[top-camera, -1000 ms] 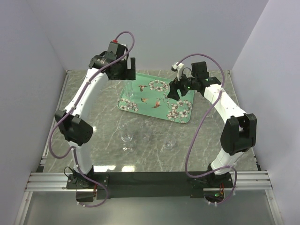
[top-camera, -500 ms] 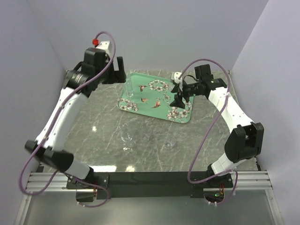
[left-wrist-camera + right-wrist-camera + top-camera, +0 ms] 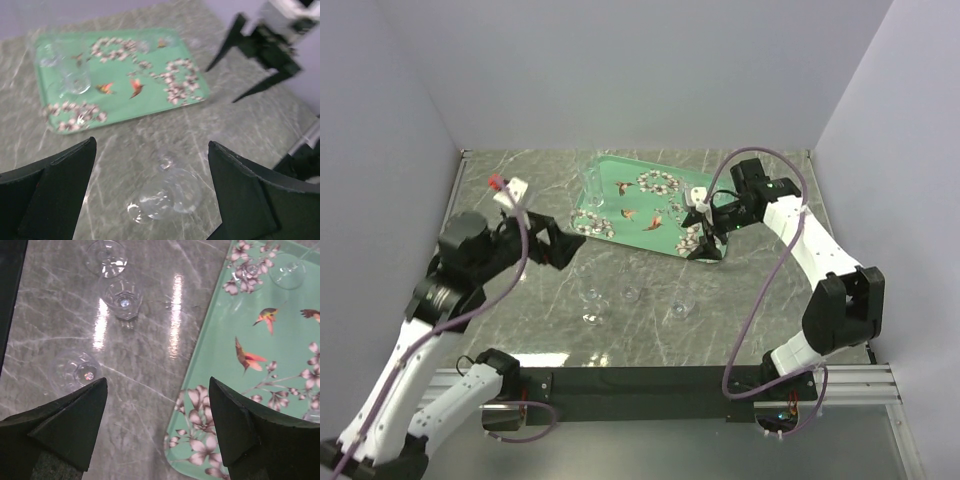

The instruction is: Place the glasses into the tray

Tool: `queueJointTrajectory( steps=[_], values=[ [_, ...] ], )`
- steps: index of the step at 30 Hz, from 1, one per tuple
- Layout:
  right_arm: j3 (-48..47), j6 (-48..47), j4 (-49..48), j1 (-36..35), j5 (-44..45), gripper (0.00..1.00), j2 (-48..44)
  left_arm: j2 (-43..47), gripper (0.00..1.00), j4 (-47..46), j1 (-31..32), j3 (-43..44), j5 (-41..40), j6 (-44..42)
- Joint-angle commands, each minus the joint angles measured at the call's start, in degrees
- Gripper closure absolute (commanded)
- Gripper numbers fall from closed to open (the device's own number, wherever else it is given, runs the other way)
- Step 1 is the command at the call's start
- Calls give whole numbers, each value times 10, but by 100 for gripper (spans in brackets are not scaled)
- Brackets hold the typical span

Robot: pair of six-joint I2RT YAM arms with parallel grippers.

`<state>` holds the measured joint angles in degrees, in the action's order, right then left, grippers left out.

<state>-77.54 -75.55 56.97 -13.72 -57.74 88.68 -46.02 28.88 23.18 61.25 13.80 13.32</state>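
Left gripper (image 3: 151,145) and right gripper (image 3: 157,382) gape empty. Some glasses (image 3: 74,80) stand in the tray (image 3: 155,102) ahead of the left one; three loose glasses (image 3: 122,300) wait on the table (image 3: 145,365) below the right.

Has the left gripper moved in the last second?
Yes. The left gripper pulled back from the tray's far-left corner to beside its near-left corner.
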Motion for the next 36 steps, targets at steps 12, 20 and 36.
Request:
queueJointTrajectory(
  steps=[12,20,36],
  values=[
    [61,29,-33,-25,11,11,-82,110,0,-49,2,-100,273,-195],
    [92,44,-48,-25,14,11,-105,95,0,-40,1,-126,279,-275],
    [107,53,-61,-25,19,11,-118,40,1,-21,2,-135,274,-319]
  ],
)
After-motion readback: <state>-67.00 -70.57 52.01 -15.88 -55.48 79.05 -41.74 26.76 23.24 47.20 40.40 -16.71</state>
